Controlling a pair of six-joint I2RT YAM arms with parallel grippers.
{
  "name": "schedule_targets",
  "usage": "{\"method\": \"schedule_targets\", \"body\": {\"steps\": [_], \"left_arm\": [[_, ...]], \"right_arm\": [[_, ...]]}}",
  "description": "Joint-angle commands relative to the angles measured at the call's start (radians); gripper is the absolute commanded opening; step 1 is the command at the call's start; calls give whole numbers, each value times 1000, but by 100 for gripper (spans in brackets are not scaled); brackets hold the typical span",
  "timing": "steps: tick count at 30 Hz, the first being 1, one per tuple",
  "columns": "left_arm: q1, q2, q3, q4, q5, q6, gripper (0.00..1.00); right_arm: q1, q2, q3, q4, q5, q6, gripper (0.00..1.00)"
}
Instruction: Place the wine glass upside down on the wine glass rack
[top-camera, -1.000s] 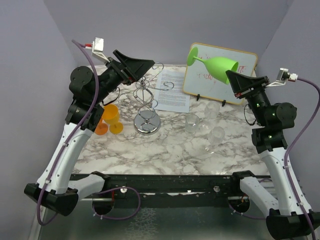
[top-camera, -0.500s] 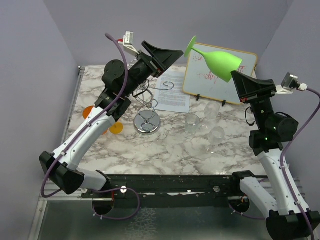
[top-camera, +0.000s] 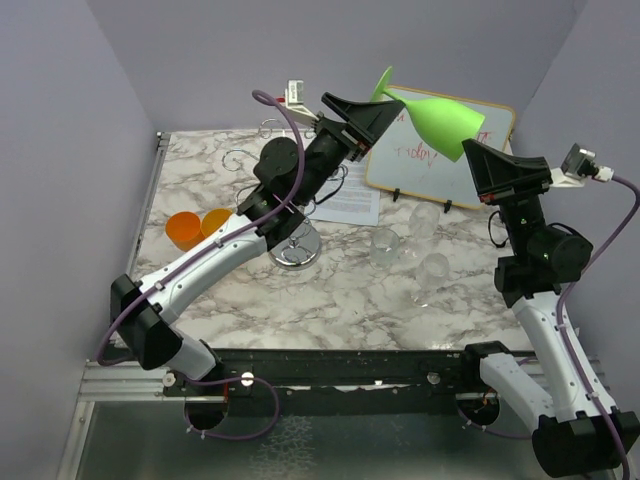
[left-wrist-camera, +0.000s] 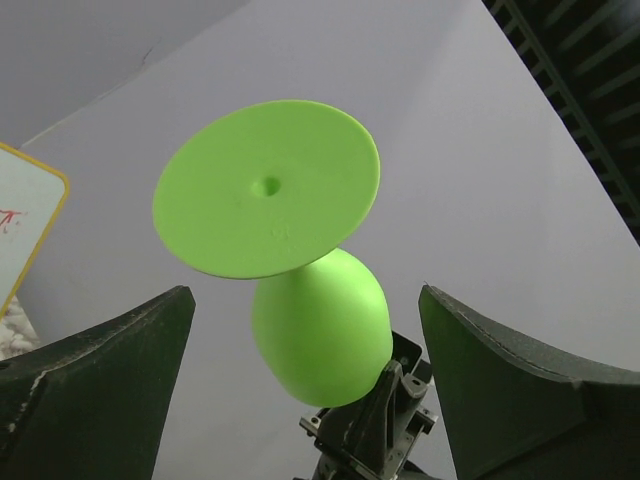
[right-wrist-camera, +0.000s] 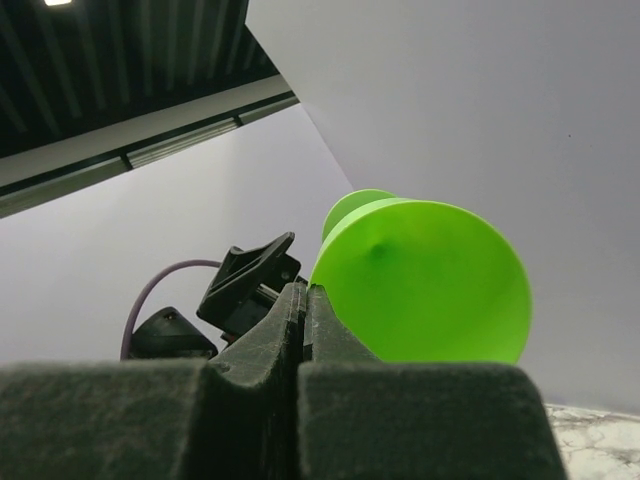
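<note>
A bright green wine glass (top-camera: 445, 120) is held in the air on its side above the back right of the table, foot (top-camera: 383, 85) pointing left. My right gripper (top-camera: 470, 150) is shut on the bowl's rim (right-wrist-camera: 420, 280), jaws pinched together (right-wrist-camera: 305, 292). My left gripper (top-camera: 385, 105) is open right at the foot. In the left wrist view the foot (left-wrist-camera: 266, 188) and bowl sit between its spread fingers (left-wrist-camera: 100, 380) without touching them. The chrome wine glass rack (top-camera: 298, 250) stands at mid-left, mostly hidden behind my left arm; its loop arms (top-camera: 268, 128) show at the back.
A small whiteboard (top-camera: 400, 160) leans at the back right, with a printed sheet (top-camera: 352, 200) beside it. Three clear glasses (top-camera: 385, 245) stand right of the rack base. Two orange cups (top-camera: 185, 228) sit at the left.
My left arm swung right and up from the rack to the glass's foot. My right gripper raised the glass slightly, then held still.
</note>
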Motion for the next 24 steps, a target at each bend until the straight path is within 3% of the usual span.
{"method": "schedule_targets", "body": {"steps": [1,7,13,24], "left_arm": [[-67,35,38,67,-234,38,90],[-82,63,54,103,-335,-17,70],[-86,99,102,128,-373,-34,63],[-93,152,129,183,-310,-24,38]], "right_arm": [[6,4,-16,89,-15,12,1],[6,26,-14,104,-49,4,1],[6,32,-32,122,-84,21,1],[6,41,-54,137,-108,48,1]]}}
